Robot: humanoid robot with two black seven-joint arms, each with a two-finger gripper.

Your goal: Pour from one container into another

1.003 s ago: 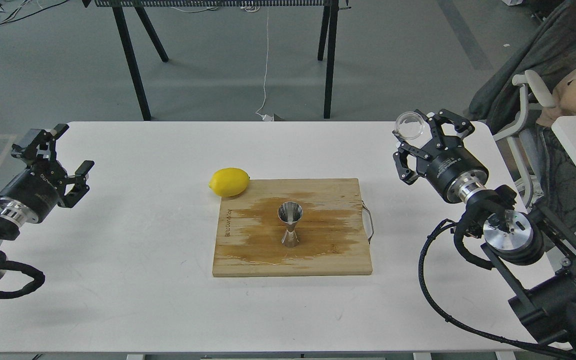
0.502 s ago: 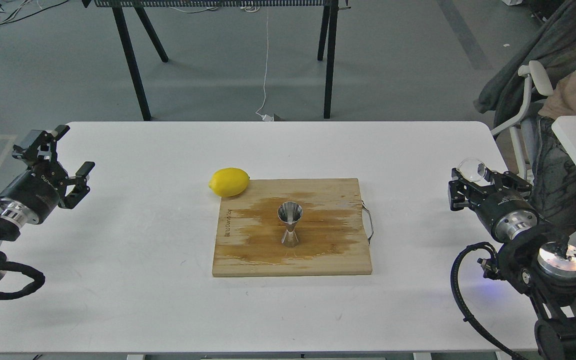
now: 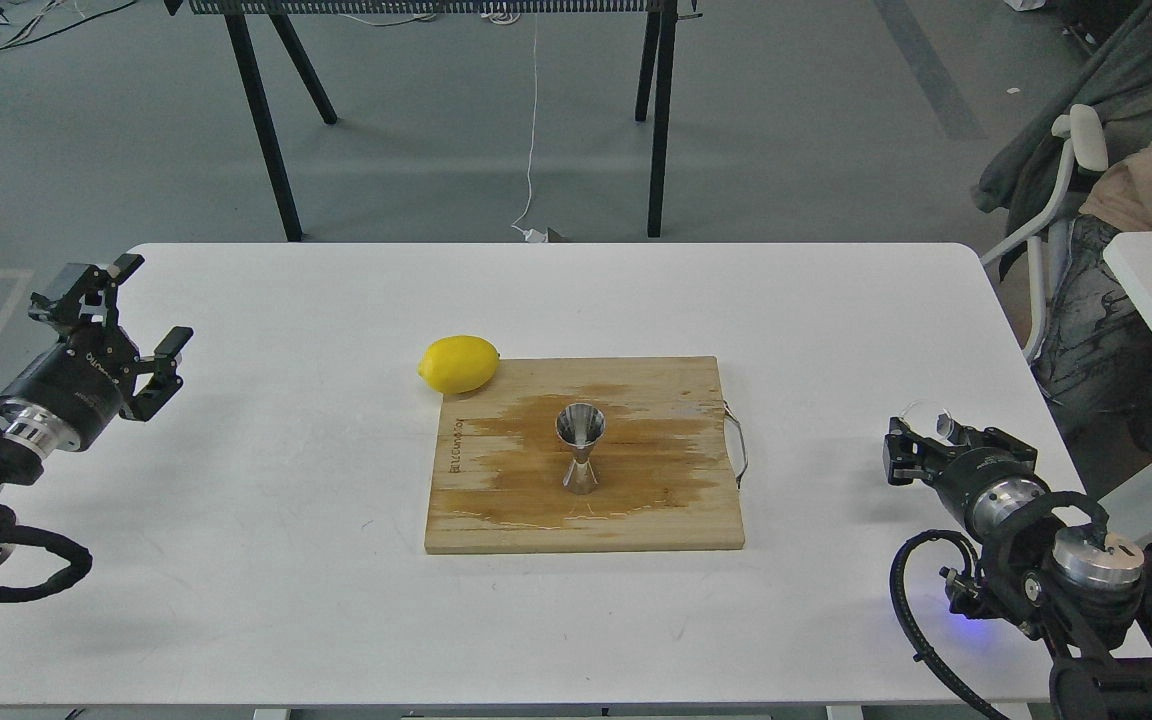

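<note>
The steel jigger (image 3: pixel 579 448) stands upright in the middle of a wooden cutting board (image 3: pixel 681 525), on a wet brown stain. My right gripper (image 3: pixel 924 440) is low over the table's right side, well to the right of the board, and is shut on the small clear glass cup (image 3: pixel 927 416), whose rim shows just above its fingers. Whether the cup holds anything cannot be seen. My left gripper (image 3: pixel 128 312) hovers open and empty over the table's left edge, far from the board.
A yellow lemon (image 3: pixel 458 363) lies on the white table (image 3: pixel 286 560) touching the board's far left corner. A metal handle (image 3: pixel 739 445) sticks out of the board's right side. A chair and a second white table stand beyond the right edge.
My right arm has drawn back and down towards the table's near right corner, carrying the glass cup with it. The left gripper has barely moved. Jigger and lemon are unmoved.
</note>
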